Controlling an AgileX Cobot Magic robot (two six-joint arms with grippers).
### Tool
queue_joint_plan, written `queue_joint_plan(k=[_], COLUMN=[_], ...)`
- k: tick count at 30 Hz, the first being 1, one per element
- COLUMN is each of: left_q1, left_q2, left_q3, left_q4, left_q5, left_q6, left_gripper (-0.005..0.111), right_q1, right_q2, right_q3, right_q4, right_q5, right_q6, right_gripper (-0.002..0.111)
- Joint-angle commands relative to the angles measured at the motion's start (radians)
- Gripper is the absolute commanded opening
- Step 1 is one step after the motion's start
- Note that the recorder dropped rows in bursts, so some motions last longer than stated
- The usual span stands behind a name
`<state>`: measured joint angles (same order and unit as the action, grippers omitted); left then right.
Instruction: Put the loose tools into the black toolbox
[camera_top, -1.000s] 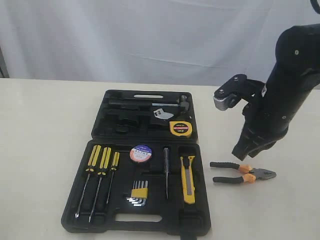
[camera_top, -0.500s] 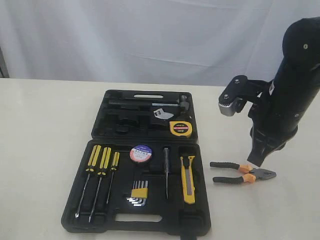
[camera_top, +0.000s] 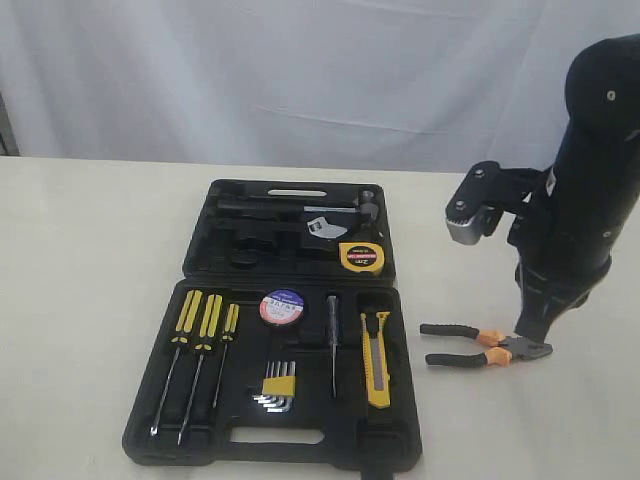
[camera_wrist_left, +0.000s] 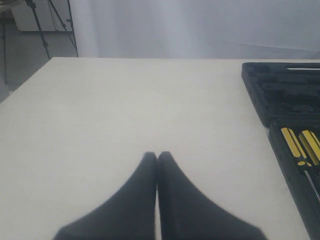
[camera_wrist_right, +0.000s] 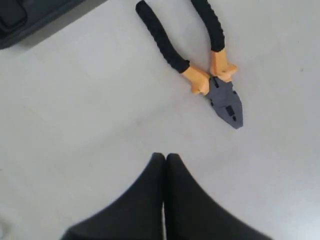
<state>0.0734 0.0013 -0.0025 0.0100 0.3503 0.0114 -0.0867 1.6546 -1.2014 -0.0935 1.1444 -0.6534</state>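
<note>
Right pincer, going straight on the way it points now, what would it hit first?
Probably the bare table beside the pliers; the shut right pincer points down just short of their head, though depth is unclear.

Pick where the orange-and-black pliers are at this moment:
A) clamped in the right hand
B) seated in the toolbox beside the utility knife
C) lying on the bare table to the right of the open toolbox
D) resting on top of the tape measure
C: the pliers lie flat on the table outside the toolbox, and the right hand is shut and empty, apart from them.
</note>
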Motion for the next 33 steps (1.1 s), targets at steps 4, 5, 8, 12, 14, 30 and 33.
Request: queue_joint_plan(k=[4,5,8,12,14,30,33], left_q1=[-0.005,-0.005,-0.005,-0.005,-0.005,-0.005,-0.005], left_q2=[-0.001,-0.001,-0.001,-0.001,-0.001,-0.001,-0.001], left_q3=[0.003,0.003,0.003,0.003,0.003,0.003,0.003], left_q4=[-0.010,-0.010,-0.010,-0.010,-0.010,-0.010,-0.010], left_q5=[-0.008,-0.008,-0.008,-0.008,-0.008,-0.008,-0.008], left_q6=[-0.004,-0.004,-0.004,-0.004,-0.004,-0.004,-0.004], left_gripper=[0.000,0.000,0.000,0.000,0.000,0.000,0.000], right_q1=[-0.005,-0.005,-0.005,-0.005,-0.005,-0.218,-0.247], right_q2=[0.001,0.011,0.043,0.095,0.116,0.178,0.201], right_q3=[-0.007,-0.007,-0.007,-0.007,-0.007,-0.007,-0.007], right_q4=[-0.055,-0.063,-0.067,-0.062,-0.036,0.308,0.304], right_q5=[-0.048,-0.050,-0.046,-0.046,-0.046,-0.063,-0.066], right_q6=[-0.224,-0.284,-0.404,-0.436,-0.436,-0.891,-0.914], right_gripper=[-0.001,0.000,0.000,0.009,0.026,0.053,0.053])
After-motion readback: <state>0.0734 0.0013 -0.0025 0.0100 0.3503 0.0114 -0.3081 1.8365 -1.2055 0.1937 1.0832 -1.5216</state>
